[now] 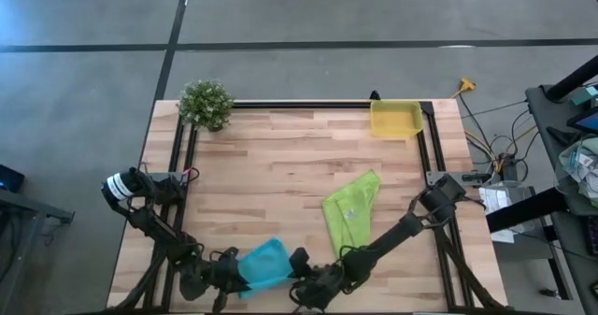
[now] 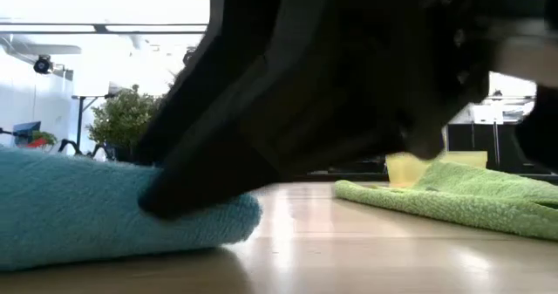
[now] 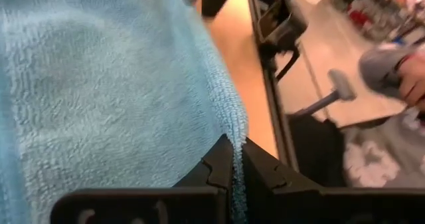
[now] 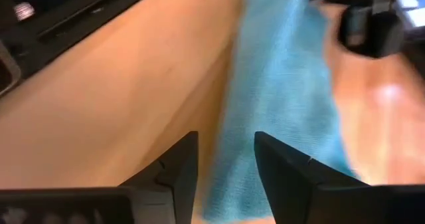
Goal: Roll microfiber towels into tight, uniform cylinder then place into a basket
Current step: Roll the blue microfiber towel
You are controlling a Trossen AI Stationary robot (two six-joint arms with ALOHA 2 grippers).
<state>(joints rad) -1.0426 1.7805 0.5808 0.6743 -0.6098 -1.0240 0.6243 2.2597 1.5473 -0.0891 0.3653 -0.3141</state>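
A: High view first: where is the basket (image 1: 396,119) found, and is anything held in it?

B: It is set at the table's (image 1: 280,175) far edge, well apart from both towels. Nothing is seen inside it.

A: And the left gripper (image 3: 237,174)?

B: It is seen at the near edge, far from the basket. In the left wrist view its fingers are pinched together on the hem of the turquoise-blue towel (image 1: 264,264), so that towel is grasped.

A: The right gripper (image 4: 226,167)?

B: It is placed just beside the same towel, on the side nearer the basket's corner of the table. In the right wrist view its fingers are spread, with a gap between them and nothing gripped; blue cloth lies just beyond them.

A: What else is noted?

B: The lime-green towel (image 1: 352,207) is laid folded over between the blue towel and the basket. A potted plant (image 1: 206,104) is stood at the far corner opposite the basket. The low view is largely blocked by a dark arm.
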